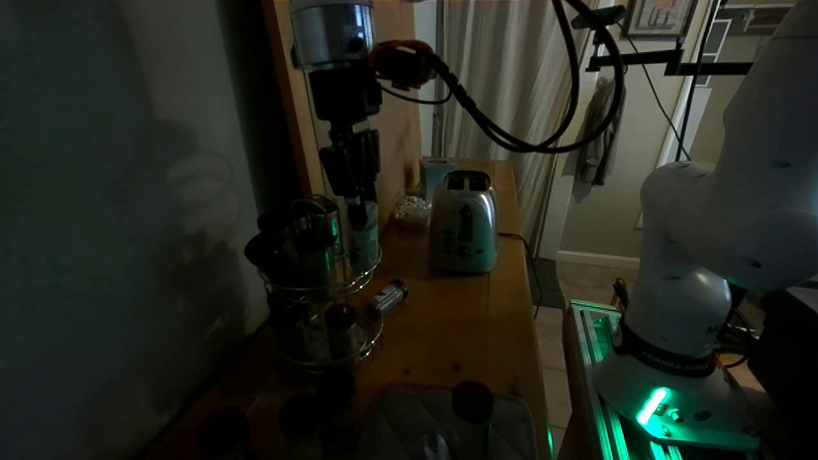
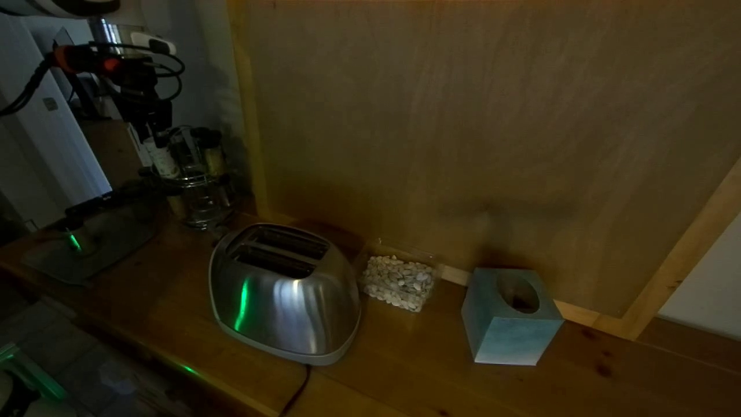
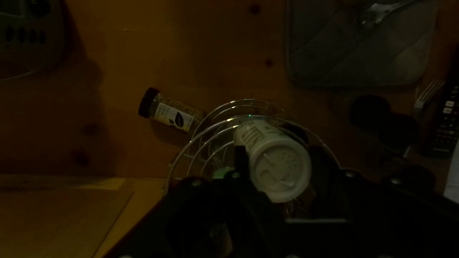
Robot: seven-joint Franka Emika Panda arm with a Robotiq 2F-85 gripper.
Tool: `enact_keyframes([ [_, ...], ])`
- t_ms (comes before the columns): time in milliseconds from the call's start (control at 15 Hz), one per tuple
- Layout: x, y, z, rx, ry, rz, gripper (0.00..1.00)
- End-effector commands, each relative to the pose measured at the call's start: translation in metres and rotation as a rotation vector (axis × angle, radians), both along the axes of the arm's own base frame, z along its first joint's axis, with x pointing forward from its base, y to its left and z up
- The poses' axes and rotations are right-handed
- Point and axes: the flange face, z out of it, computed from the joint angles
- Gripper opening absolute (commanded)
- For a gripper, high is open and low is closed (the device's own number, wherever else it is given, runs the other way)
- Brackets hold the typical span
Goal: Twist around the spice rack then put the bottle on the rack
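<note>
The end effector (image 3: 279, 154) is clamped around the bottle (image 3: 276, 168), a finger to each side near the white cap. The bottle — short, pale, printed on its side — stands roughly upright at the outer part of the spice rack (image 1: 323, 291), within the upper tier's wire ring; whether its foot bears on the wires I cannot tell. Darker jars (image 1: 317, 259) crowd that tier beside it (their labels lost in the dim light), and another jar (image 1: 342, 335) shows on the tier below.

A dark-lidded jar (image 3: 174, 114) labelled fennel seed lies on its side on the counter (image 3: 215, 53), just beside the rack, its lid pointing away from the wires. Farther along, in an exterior view, come the toaster (image 2: 283, 301), a clear box (image 2: 414, 253) of pale pebbles (image 2: 398, 281) and a blue-green box (image 2: 512, 333) with an oval opening in its top. A wooden panel (image 2: 492, 127) rises behind them.

On the opposite side of the rack from the toaster, the wrist view gives a quilted mat (image 3: 344, 64) with a shiny utensil (image 3: 373, 16) on it, then a fork (image 3: 425, 100) close to a remote control (image 3: 446, 123). In an exterior view a curtain (image 1: 505, 76) hangs beyond the counter — and a green light (image 1: 653, 406) glows on the white robot base (image 1: 677, 396)
</note>
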Motion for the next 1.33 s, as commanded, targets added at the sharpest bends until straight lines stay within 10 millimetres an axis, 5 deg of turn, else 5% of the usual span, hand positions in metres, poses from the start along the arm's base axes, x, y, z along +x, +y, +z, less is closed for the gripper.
enact_keyframes([
  [0,0.008,0.000,0.002,-0.006,0.001,-0.018,0.20],
  [133,0.008,0.000,0.001,-0.009,0.004,-0.018,0.20],
  [267,0.009,0.001,-0.001,-0.011,0.007,-0.015,0.46],
  [333,0.010,0.001,-0.002,-0.013,0.009,-0.015,0.35],
  [400,0.010,0.001,-0.003,-0.014,0.011,-0.015,0.35],
  [467,0.010,0.001,-0.004,-0.015,0.013,-0.015,0.63],
  [733,0.010,0.000,-0.004,-0.020,0.015,-0.019,0.97],
  [1267,0.001,-0.004,0.028,-0.044,-0.049,-0.045,1.00],
])
